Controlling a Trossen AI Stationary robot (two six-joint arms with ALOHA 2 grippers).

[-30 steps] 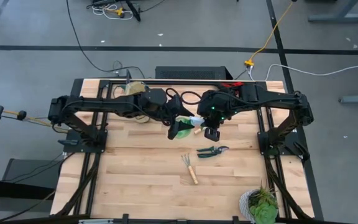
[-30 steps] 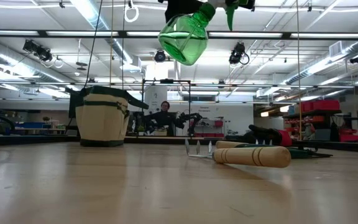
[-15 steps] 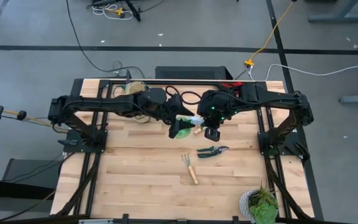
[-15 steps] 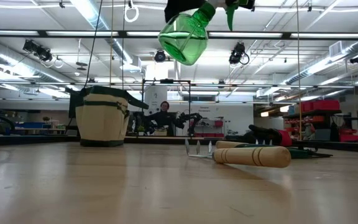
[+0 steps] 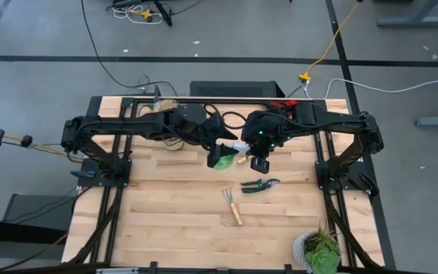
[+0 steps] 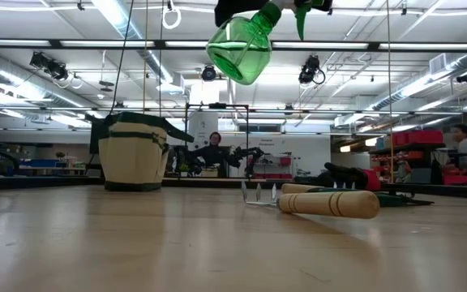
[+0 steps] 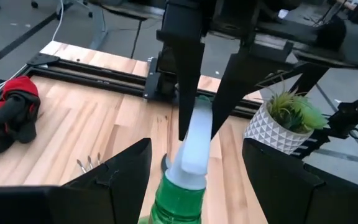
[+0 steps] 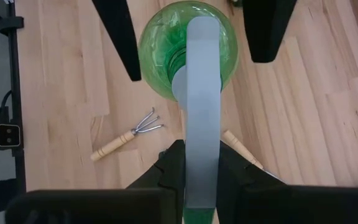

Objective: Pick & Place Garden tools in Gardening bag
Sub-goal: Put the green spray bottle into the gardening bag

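Note:
A bright green spray bottle [image 6: 240, 50] with a white head [image 8: 202, 93] hangs high over the table's middle, and my right gripper [image 8: 201, 163] is shut on that head. My left gripper [image 7: 196, 149] is open, with one finger on each side of the green body [image 8: 188, 37] and a gap to it on both sides. On the table lie a wooden-handled rake [image 5: 232, 205], dark pruning shears [image 5: 260, 185] and red-and-black gloves [image 7: 11, 115]. The beige gardening bag [image 6: 134, 152] stands upright at the far left, under my left arm [image 5: 128, 125]. My right gripper pinches the bottle's white spray head [image 8: 202, 152] between its two fingers. The fingers come steeply down from above, on the two sides of the head. The bottle hangs below them, tilted, well clear of the table.
A second wooden handle [image 8: 241, 149] lies on the table under the bottle. A potted plant in a white-grey pot [image 5: 318, 247] stands at the near right corner. Bare wood [image 5: 166, 205] shows at the near left. People sit in the room beyond the table.

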